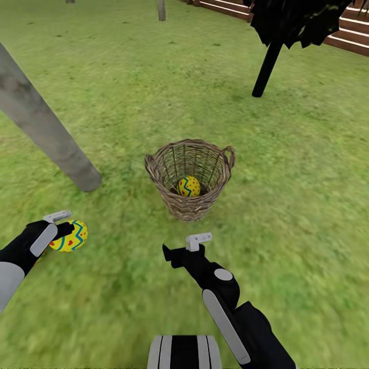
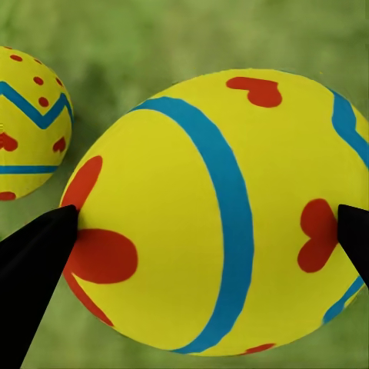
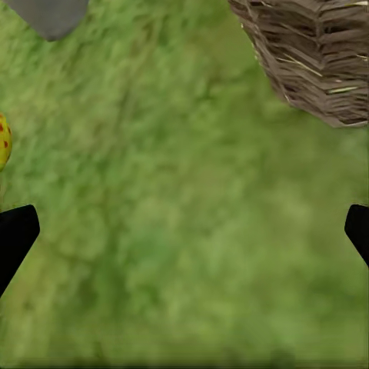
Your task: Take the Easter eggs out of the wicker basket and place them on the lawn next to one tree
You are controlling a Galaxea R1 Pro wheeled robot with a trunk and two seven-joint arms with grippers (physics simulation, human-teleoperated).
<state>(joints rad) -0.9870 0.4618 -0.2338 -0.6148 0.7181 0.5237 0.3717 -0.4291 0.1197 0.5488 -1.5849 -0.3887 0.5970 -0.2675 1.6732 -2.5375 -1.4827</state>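
The wicker basket (image 1: 189, 179) stands upright on the lawn (image 1: 287, 215) with one yellow Easter egg (image 1: 188, 186) at its bottom. My left gripper (image 1: 62, 231) is low at the left, shut on a second Easter egg (image 1: 76, 236); in the left wrist view its fingertips (image 2: 34, 261) press both sides of that egg (image 2: 223, 207). A third egg (image 2: 27, 123) lies on the grass just beside it. The pale grey tree trunk (image 1: 48, 133) rises close behind. My right gripper (image 1: 169, 252) hangs open over bare grass in front of the basket (image 3: 315, 54), nothing between its fingers (image 3: 15, 238).
A black-trunked tree (image 1: 266, 69) with dark foliage stands behind the basket to the right. Brown wooden fence slats (image 1: 353, 31) run along the far right. Another thin trunk (image 1: 161, 9) is far back. Open grass lies around the basket.
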